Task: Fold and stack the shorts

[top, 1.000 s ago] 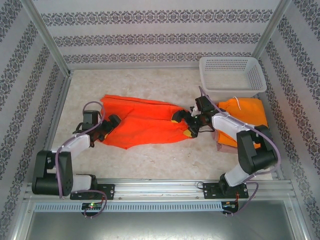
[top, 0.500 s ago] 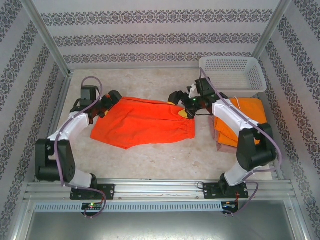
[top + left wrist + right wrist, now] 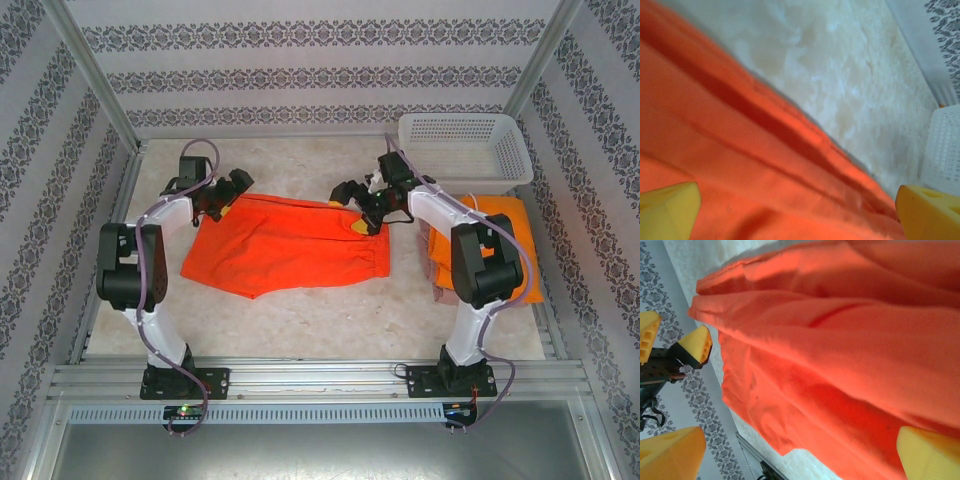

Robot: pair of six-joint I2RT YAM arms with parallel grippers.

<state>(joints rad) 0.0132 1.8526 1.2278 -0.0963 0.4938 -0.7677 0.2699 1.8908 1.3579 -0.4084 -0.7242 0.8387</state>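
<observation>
Both jaws wide, nothing held. Left gripper (image 3: pixel 230 192) hovers over the far-left corner of the red-orange shorts (image 3: pixel 285 248), right gripper (image 3: pixel 352 207) over the far-right corner. Shorts lie flat on the table (image 3: pixel 300 315), long axis left-right, spanning between them. Each arm is nearest its own corner; my guess is the fold comes toward me.
</observation>
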